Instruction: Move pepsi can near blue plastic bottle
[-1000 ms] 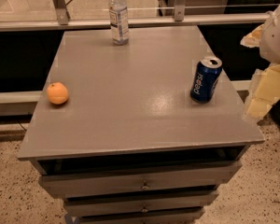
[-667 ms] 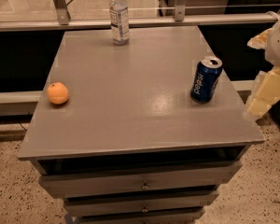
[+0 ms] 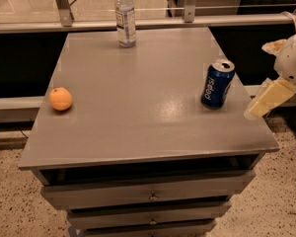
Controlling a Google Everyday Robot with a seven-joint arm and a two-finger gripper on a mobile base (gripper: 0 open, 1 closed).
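1. The pepsi can (image 3: 217,84) stands upright on the grey surface (image 3: 138,107), near its right edge.
2. The blue plastic bottle (image 3: 125,16) stands at the far edge, well apart from the can.
3. An orange (image 3: 60,98) lies on the left side.
4. The claw (image 3: 266,100) hangs beyond the right edge, near the can and not touching it. Its fingers are apart.

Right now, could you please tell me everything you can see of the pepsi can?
The pepsi can is a small dark blue metal-looking can with white lettering running up its side and a silver top. It stands upright on the grey table, near its right edge, touching only the tabletop. The gripper hangs just right of it, apart.
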